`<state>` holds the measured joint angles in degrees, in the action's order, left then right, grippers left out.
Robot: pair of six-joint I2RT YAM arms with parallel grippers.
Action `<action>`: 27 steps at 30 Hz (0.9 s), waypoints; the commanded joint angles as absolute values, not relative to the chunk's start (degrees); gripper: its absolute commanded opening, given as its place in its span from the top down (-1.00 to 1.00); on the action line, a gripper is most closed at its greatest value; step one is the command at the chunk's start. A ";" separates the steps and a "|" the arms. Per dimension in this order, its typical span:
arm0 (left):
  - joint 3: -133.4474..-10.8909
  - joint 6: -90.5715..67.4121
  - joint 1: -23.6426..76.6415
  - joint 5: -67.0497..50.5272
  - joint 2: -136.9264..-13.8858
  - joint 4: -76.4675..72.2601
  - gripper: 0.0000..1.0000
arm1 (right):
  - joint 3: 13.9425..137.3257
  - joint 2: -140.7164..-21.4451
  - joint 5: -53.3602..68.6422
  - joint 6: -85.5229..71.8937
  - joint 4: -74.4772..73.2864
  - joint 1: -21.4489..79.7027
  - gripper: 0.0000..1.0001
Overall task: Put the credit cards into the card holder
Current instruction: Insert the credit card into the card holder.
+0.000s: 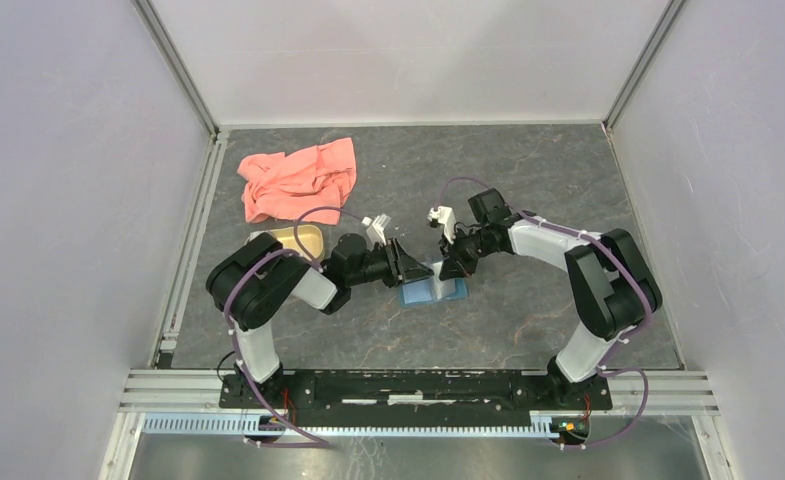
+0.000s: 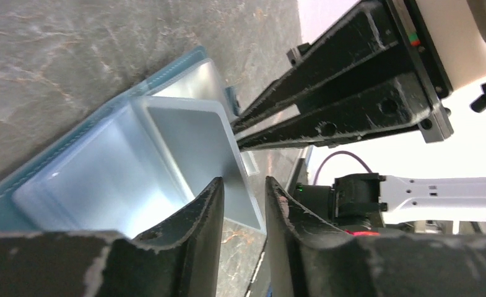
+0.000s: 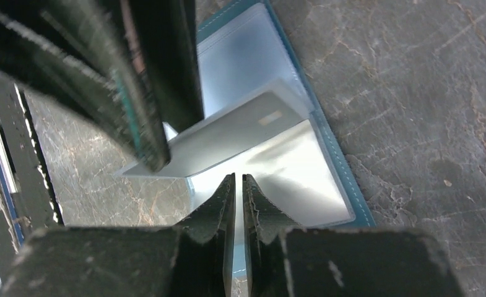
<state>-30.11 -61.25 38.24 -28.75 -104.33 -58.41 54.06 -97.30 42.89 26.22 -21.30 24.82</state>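
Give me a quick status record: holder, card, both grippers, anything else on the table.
holder: open flat between the two grippers, clear pockets facing up
card: one pale card, tilted up on edge over the holder's middle at a pocket; not yet in
left gripper: jaws astride the card's corner, gap showing; grip unclear
right gripper: nearly shut, empty, just above the holder's right side
other cards: none in view
other: pink cloth at back left; tan dish beside the left arm
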 commanded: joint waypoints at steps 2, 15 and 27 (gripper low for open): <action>-32.46 -65.98 39.66 -32.34 -108.13 -67.57 0.13 | 54.40 -97.35 42.32 20.52 -17.84 22.04 0.74; -37.38 -65.83 41.56 -31.01 -113.50 -64.75 0.06 | 53.03 -89.27 46.90 28.54 -20.42 16.19 0.74; -37.42 -57.45 41.57 -25.83 -106.13 -52.42 0.18 | 53.52 -93.90 56.78 30.22 -23.22 16.94 0.74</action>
<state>-36.38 -62.96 41.34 -28.75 -111.35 -57.69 52.73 -91.77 53.65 29.08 -21.96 16.36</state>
